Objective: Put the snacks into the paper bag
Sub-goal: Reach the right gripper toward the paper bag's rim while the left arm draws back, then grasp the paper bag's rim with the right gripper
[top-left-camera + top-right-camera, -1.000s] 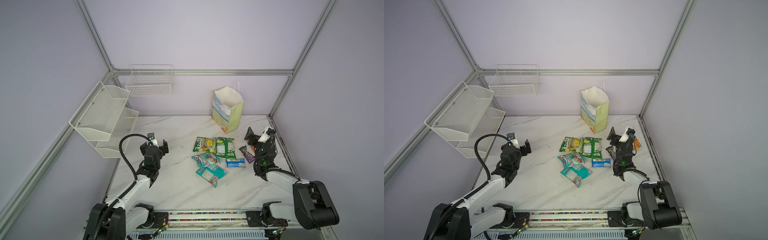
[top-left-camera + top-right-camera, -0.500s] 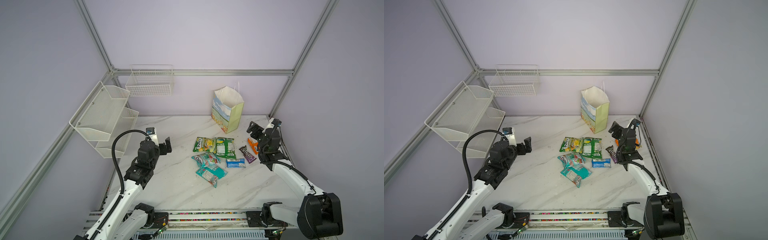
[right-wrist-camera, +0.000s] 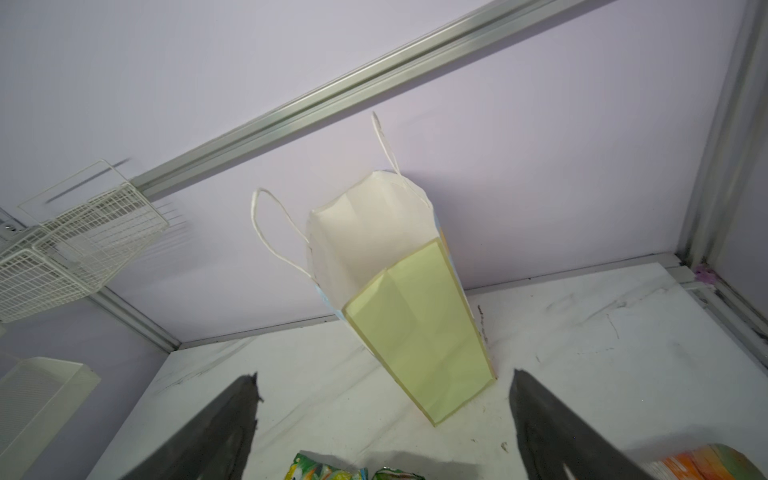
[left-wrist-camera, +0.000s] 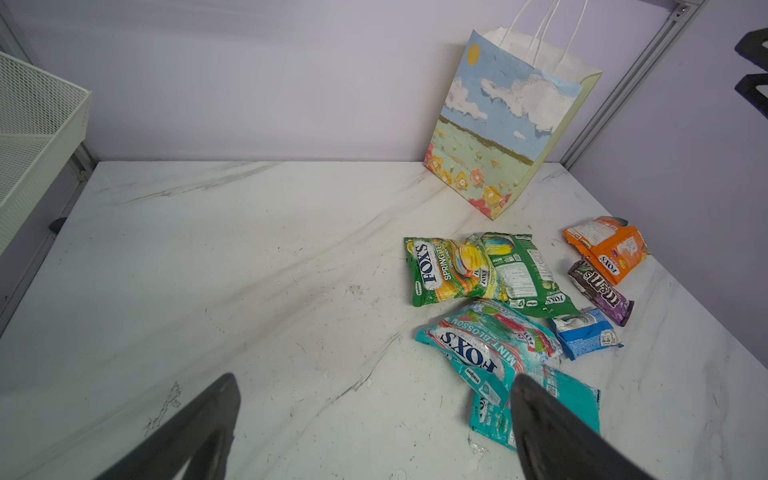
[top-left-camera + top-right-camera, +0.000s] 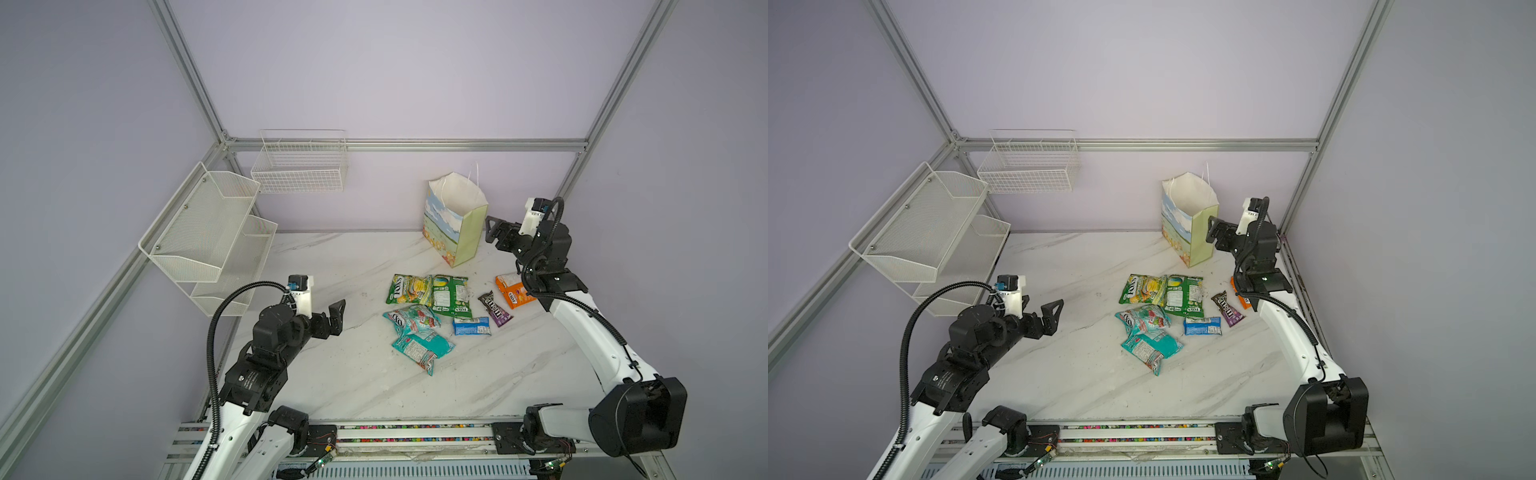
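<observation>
We are hovering the left gripper (image 5: 336,318) at lower left and the right gripper (image 5: 492,232) beside the paper bag (image 5: 453,224), upper right, each with jaws open, empty; the snacks (image 5: 451,295) are lying mid-frame.

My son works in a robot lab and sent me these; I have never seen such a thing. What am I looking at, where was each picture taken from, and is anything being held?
Two robot arms stand at the front edge of a marble table. Each ends in a two-fingered tool; the left tool and right tool are both open and hold nothing. The two wide pictures come from two cameras high above. The other two come from cameras on the arms' wrists; the dark wedges there are the tool's own fingers. On the table lie seven snacks: two green packets, two teal packets, a blue packet, an orange packet and a purple bar. Behind them the paper bag stands upright, mouth open. White wire baskets hang on the walls.
</observation>
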